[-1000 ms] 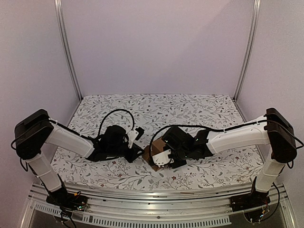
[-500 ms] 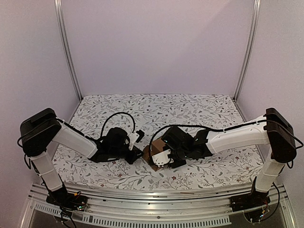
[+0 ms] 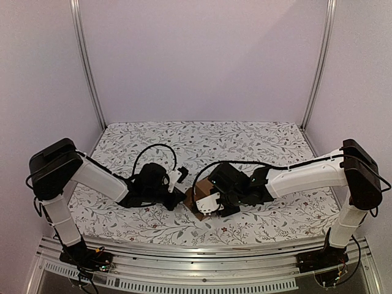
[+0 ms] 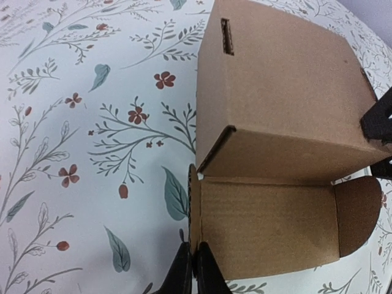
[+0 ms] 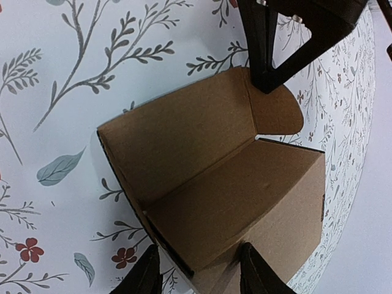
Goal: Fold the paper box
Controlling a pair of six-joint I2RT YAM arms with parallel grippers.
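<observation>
The paper box (image 3: 199,190) is a small brown carton on the floral cloth between both arms. In the left wrist view the paper box (image 4: 282,92) has a slot near its top edge, and an open panel (image 4: 269,223) with a rounded tab (image 4: 358,211) lies flat before it. My left gripper (image 4: 195,269) is shut on the thin side flap (image 4: 193,208), seen edge-on. In the right wrist view the box (image 5: 214,184) shows its open inside. My right gripper (image 5: 199,251) straddles its near end, one finger against each side. The left gripper's black fingers (image 5: 269,61) meet the far rounded flap (image 5: 278,113).
A floral tablecloth (image 3: 257,147) covers the table. Aluminium posts (image 3: 86,61) and pale walls stand at the back and sides. A metal rail (image 3: 202,254) runs along the near edge by the arm bases. Black cables (image 3: 150,147) loop above both wrists.
My left arm has slid right toward the box, and its jaws have come together onto the side flap. The right arm and the box have stayed put.
</observation>
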